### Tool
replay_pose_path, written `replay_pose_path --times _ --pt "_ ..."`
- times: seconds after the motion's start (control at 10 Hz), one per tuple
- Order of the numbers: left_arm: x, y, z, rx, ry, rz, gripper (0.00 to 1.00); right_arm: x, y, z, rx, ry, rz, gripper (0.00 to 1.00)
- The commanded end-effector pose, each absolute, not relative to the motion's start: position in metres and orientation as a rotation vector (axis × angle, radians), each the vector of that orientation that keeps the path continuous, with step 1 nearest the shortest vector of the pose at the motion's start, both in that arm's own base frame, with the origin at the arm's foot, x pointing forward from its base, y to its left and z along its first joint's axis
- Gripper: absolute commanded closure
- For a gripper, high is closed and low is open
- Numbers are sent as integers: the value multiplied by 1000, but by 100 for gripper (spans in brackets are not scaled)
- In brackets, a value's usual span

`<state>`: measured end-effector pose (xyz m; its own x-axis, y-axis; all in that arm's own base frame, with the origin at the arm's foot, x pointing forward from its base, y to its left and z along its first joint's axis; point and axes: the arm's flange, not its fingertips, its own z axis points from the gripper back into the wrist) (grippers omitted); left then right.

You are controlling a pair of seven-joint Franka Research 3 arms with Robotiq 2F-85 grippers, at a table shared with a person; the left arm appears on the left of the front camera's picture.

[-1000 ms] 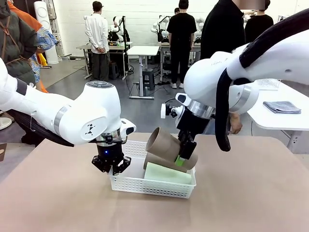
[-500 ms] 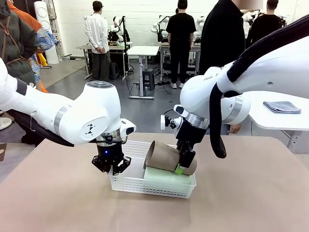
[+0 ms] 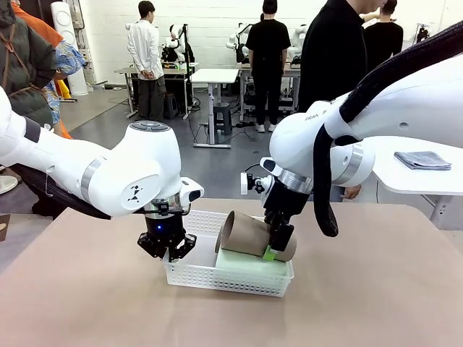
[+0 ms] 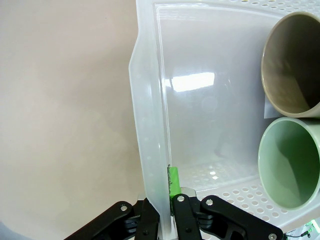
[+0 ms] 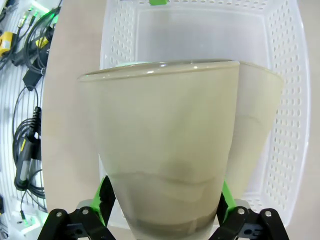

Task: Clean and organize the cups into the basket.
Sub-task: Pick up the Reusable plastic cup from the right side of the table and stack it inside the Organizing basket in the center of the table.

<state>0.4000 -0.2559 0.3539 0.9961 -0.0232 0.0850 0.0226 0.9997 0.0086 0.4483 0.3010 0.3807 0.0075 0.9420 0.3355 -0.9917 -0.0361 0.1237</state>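
The white lattice basket (image 3: 217,278) stands mid-table. My left gripper (image 3: 168,249) is shut on its left wall; in the left wrist view the fingers (image 4: 167,200) pinch the basket's rim (image 4: 147,100). Inside lie a mint green cup (image 3: 246,264) (image 4: 290,162) and a tan cup (image 4: 292,60), mouths toward that wall. A tan cup (image 3: 249,235) lies on its side on top of the mint one. My right gripper (image 3: 278,246) stands open at its base. In the right wrist view the green pads (image 5: 106,192) flank this cup (image 5: 160,130), with a second tan cup (image 5: 260,125) beside it.
A person in black (image 3: 333,58) stands at the far side. To the right, a white side table holds a folded grey cloth (image 3: 423,160). Bare brown tabletop (image 3: 376,289) lies right of the basket and in front of it. Cables (image 5: 25,75) hang beyond the table edge.
The right gripper lowered the tilted tan cup until it lay flat on the cups in the basket, then spread its jaws. The left gripper and basket stayed put.
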Motion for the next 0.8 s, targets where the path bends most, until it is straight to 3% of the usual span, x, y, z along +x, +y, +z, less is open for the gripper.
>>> replay_pose_path --times 0.0,0.4,0.7 --pt "399 -256 355 8 -96 -20 100 448 300 379 388 -204 1569 0" --pt "399 -256 355 8 -96 -20 100 424 263 406 455 -374 1582 0" --pt "399 -256 355 8 -96 -20 100 378 162 429 725 -701 1573 0"
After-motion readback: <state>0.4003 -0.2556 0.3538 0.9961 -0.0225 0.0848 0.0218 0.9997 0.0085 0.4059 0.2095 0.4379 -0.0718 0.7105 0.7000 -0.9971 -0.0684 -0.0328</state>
